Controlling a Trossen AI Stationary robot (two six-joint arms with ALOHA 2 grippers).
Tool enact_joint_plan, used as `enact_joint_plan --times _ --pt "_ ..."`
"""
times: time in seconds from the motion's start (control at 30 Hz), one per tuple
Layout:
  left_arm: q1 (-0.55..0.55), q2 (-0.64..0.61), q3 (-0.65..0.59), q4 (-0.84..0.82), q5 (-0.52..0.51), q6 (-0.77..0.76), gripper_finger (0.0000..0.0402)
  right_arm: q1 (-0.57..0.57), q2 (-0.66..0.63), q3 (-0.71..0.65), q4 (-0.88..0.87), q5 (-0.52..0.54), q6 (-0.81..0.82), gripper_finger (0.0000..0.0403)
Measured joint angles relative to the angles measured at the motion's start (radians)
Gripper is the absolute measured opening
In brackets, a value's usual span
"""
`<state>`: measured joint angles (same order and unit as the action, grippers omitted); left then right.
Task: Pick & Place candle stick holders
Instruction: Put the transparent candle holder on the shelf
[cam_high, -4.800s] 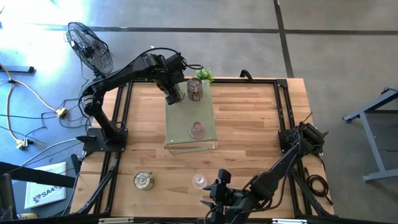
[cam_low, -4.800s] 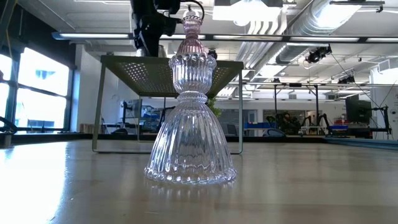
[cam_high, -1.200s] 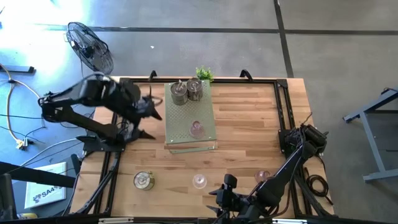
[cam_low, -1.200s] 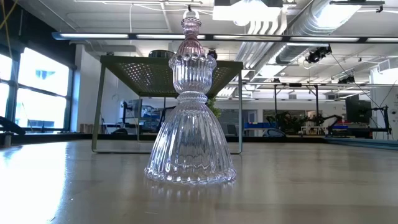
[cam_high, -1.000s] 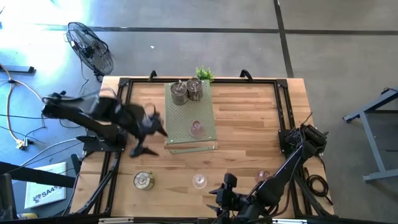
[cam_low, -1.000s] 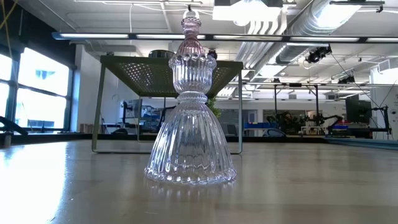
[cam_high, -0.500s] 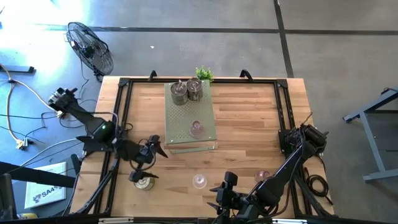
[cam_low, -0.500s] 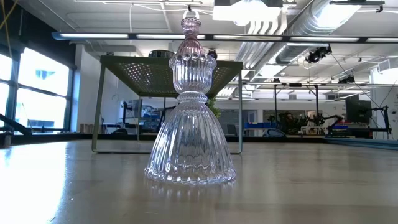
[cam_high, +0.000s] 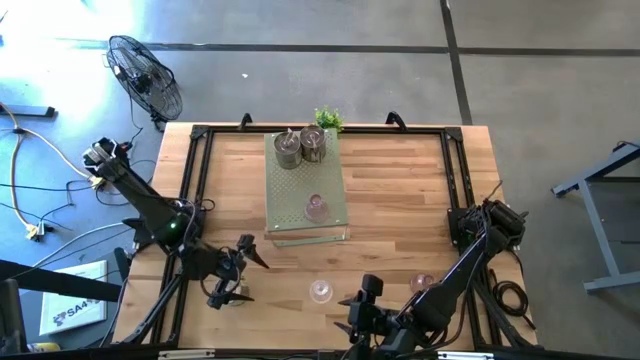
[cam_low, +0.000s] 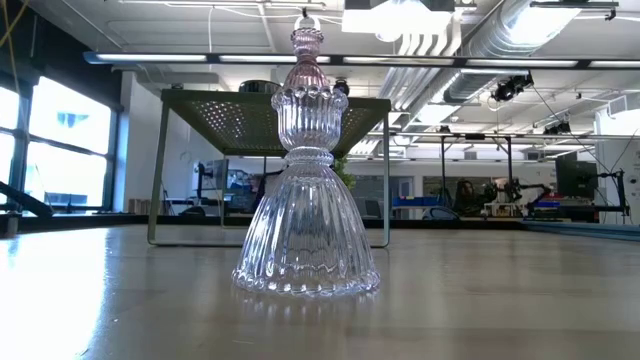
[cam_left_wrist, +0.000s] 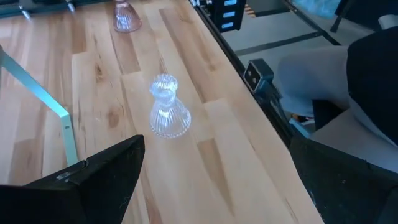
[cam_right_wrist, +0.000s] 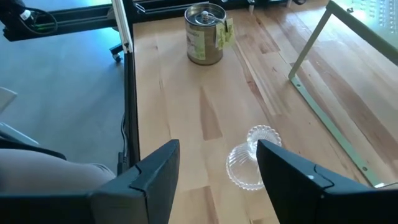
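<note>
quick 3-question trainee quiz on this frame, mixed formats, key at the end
1. How many candle stick holders stand on the green board?
2. True or false: the left claw and the right claw are both open.
3. The clear glass holder stands: A) on the green board; B) on the table, just ahead of the right claw; C) inside the left claw.

Key
1. Three: metal holder, second metal holder, pink glass holder.
2. True: each wrist view shows its fingers spread, gripping nothing.
3. B.
</note>
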<state>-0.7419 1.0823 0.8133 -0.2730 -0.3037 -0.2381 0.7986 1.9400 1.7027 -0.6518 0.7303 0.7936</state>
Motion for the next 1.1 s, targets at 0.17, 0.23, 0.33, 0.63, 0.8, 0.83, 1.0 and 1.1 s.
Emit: enact_joint_plan --times 0.17,0.23,0.33,0.63,0.8,0.83,1.0,1.1 --pt "0.002 0.000 -0.060 0.063 0.001 -0.003 0.0395 0.000 0.000 0.000 -0.001 0.002 -0.013 0.0209" --pt "0.002 0.001 -0.076 0.087 0.001 -0.003 0.0395 0.000 0.000 0.000 -0.002 0.006 -0.016 0.0209" --pt "0.002 0.001 -0.098 0.133 0.001 -0.004 0.0395 0.000 0.000 0.000 -0.003 0.015 -0.018 0.0209" --pt "0.002 0.001 -0.175 0.256 -0.001 -0.012 0.0395 0.000 0.000 0.000 -0.006 0.028 -0.043 0.0209" --pt "0.002 0.000 -0.237 0.395 -0.006 0.018 0.0395 0.000 0.000 0.000 -0.006 0.031 -0.043 0.0209" --pt "0.002 0.000 -0.252 0.436 -0.006 0.029 0.0395 0.000 0.000 0.000 -0.006 0.031 -0.043 0.0209" --pt "0.002 0.001 -0.320 0.592 -0.006 0.060 0.0395 0.000 0.000 0.000 -0.006 0.031 -0.043 0.0209" --pt "0.002 0.000 -0.350 0.639 -0.006 0.074 0.0395 0.000 0.000 0.000 -0.006 0.031 -0.043 0.0209"
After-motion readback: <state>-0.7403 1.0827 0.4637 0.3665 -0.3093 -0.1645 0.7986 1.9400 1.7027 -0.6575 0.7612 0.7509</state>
